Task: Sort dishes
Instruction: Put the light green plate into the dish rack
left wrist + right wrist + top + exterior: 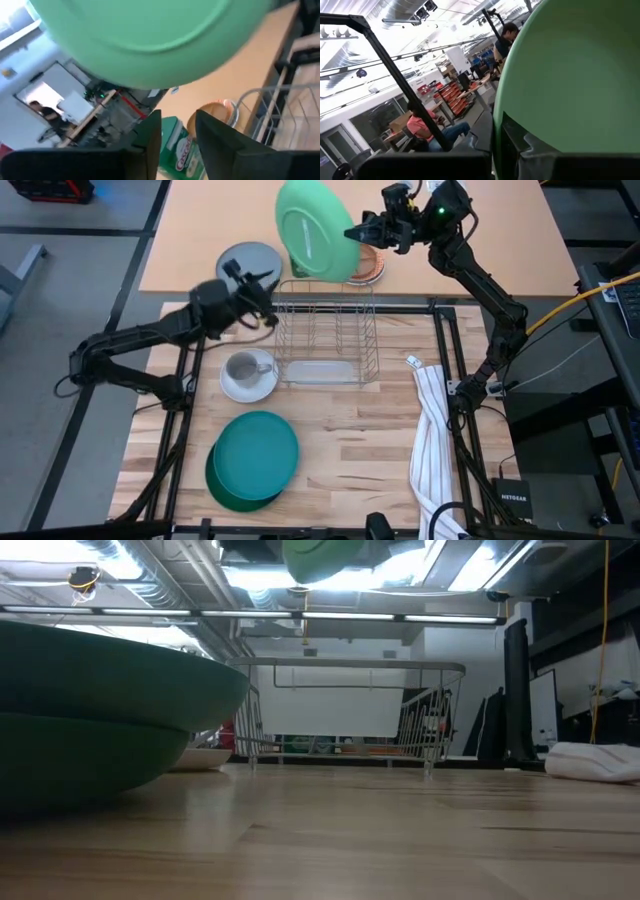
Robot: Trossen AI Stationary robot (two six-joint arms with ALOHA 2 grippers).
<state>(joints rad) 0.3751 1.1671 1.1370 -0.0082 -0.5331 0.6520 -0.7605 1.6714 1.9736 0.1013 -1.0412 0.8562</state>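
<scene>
1. The left pincer (268,305) is on the left, just beside the wire rack (327,340). Its two dark fingers (150,135) stand a little apart and hold nothing.
2. The flat grey plate (250,260) lies behind the left pincer, on the tan board (200,230).
3. The small grey mug (243,367) stands upright on the white saucer (236,388), on the wooden counter (350,450) just left of the rack.
4. Nearer the front, a teal plate (256,450) lies flat on top of a dark green plate (222,485). Both face up.
5. The wire rack stands in the middle, at the back edge of the counter. No plates stand in its slots.
6. The light green plate (312,230) is up in the air, above and behind the rack. It stands on its edge, tilted, with its underside facing the camera above.
7. The right pincer (362,232) is shut on the right edge of the light green plate.
8. A brown plate with an orange rim (374,268) lies on the tan board, partly hidden by the green one.
9. A white striped cloth (432,440) lies along the right side of the counter.
10. A black box at the front right corner says NETGEAR (512,498).
11. A green box (180,147) shows past the left pincer, but its writing is too blurry to read in full.
</scene>
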